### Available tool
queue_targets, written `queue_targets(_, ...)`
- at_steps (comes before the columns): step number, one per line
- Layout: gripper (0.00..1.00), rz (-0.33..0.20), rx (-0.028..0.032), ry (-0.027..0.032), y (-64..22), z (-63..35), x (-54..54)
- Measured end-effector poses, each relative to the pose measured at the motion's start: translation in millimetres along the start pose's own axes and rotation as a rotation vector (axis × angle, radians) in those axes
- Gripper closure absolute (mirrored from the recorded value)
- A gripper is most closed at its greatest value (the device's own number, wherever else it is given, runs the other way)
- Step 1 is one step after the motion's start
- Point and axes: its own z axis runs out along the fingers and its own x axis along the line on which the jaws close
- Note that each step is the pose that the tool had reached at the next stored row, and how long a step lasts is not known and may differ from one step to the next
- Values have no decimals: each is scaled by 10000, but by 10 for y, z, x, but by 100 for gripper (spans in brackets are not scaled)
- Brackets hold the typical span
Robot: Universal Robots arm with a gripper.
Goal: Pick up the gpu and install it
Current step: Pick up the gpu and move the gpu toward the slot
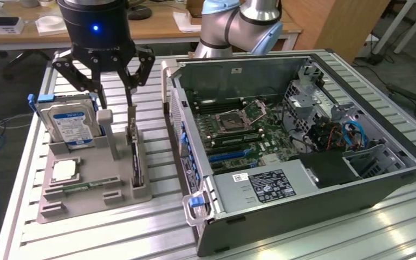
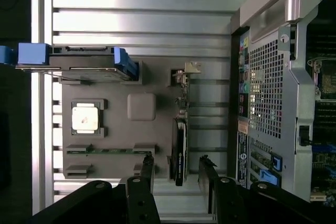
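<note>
The gripper [image 1: 115,105] hangs over the gray holder [image 1: 92,205] that lies on the slatted metal table [image 1: 121,235]. Its two fingers are wide apart and nothing is between the pads. In the wrist view the gripper [image 2: 177,160] has one finger on each side of the gpu [image 2: 180,140], and a clear gap shows between the card and each finger.

The gpu [image 1: 136,160] is not yet lifted. It stands on its thin edge in a slot along the edge of the holder [image 2: 121,135] that faces the computer case [image 1: 302,192]. It is black and very slim, and its metal bracket end points up toward the gripper. In the exterior view one finger comes down close to this bracket; I cannot tell if it touches it.

On the same holder, the silver hard drive [image 1: 69,124] with a blue-white label stands upright at the corner far from the case, on the side below the arm. In the wrist view the hard drive [image 2: 79,66] is seen edge-on between blue rails. The processor chip [image 1: 63,170] lies flat near the middle of the holder's outer edge, and the green memory stick [image 1: 85,187] lies just beside it, toward the holder's near edge. The wrist view shows the processor chip [image 2: 85,118] and the memory stick [image 2: 107,150] too.

The computer case [image 2: 283,103] stands on the table [image 2: 131,19] just beside the holder. Its side is open, and the green motherboard [image 1: 237,130] is visible inside.
</note>
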Motion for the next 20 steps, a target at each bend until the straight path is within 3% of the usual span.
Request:
queue_targets(16,53,-2,0,0,-7,41,0)
queue_targets(18,53,-2,0,-1,-11,124,1)
queue_targets(20,53,-2,-1,0,-11,125,1)
